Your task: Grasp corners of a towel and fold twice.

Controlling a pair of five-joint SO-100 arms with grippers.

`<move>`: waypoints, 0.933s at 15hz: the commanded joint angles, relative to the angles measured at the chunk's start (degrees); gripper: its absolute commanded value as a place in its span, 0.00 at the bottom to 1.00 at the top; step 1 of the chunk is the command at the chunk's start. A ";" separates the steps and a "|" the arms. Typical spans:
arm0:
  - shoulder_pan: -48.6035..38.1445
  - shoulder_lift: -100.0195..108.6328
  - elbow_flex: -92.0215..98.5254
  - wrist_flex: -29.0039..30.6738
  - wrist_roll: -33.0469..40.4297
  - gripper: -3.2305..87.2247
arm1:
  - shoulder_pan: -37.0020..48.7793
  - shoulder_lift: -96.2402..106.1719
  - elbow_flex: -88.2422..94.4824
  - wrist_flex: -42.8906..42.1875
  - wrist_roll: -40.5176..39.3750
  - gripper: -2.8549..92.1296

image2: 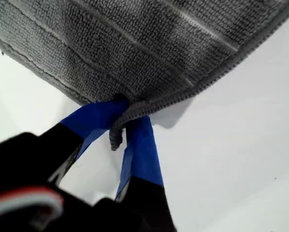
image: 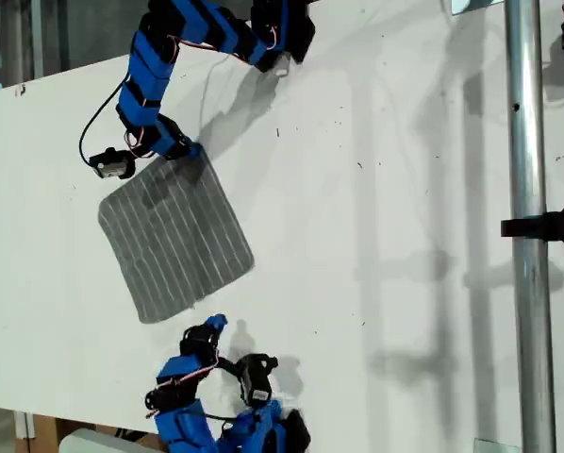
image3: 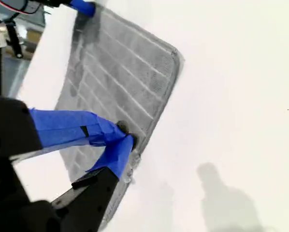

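My first tool has its two blue fingers closed on a corner of the towel. The pinched tip is bunched and curls down between the fingers, its stitched hem rolled over. From the pinch the grey cloth spreads away flat on the white worktop, its pale stripes running slantwise across the ribbed weave. One hemmed edge runs off straight from the corner on each side. The towel casts a soft shadow on the worktop just beside the corner. The tool's black body fills the near foreground, blurred.
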 commanded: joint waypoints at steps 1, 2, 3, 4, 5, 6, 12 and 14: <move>-0.62 -23.99 -30.94 9.84 4.31 0.01 | -0.62 0.18 -1.41 -1.05 0.44 0.03; -0.26 -32.61 -43.24 15.56 5.19 0.01 | -0.62 0.18 -1.32 -1.14 0.44 0.03; -0.18 -38.85 -52.29 19.16 5.54 0.06 | -0.62 0.18 -1.23 -1.14 0.44 0.03; -0.26 -42.10 -56.69 19.95 6.86 0.20 | -0.62 0.18 -1.14 -1.14 0.35 0.03; -0.09 -43.33 -57.74 18.02 11.25 0.35 | -0.62 0.18 -1.05 -1.14 0.26 0.03; 0.00 -44.82 -60.38 18.19 16.35 0.43 | -0.62 0.18 -1.05 -1.23 0.26 0.03; -2.46 -53.00 -60.03 17.31 20.65 0.41 | -0.62 0.18 -1.05 -1.23 0.26 0.03; -3.08 -60.12 -60.91 15.73 18.98 0.40 | -0.62 0.18 -1.05 -1.23 0.26 0.03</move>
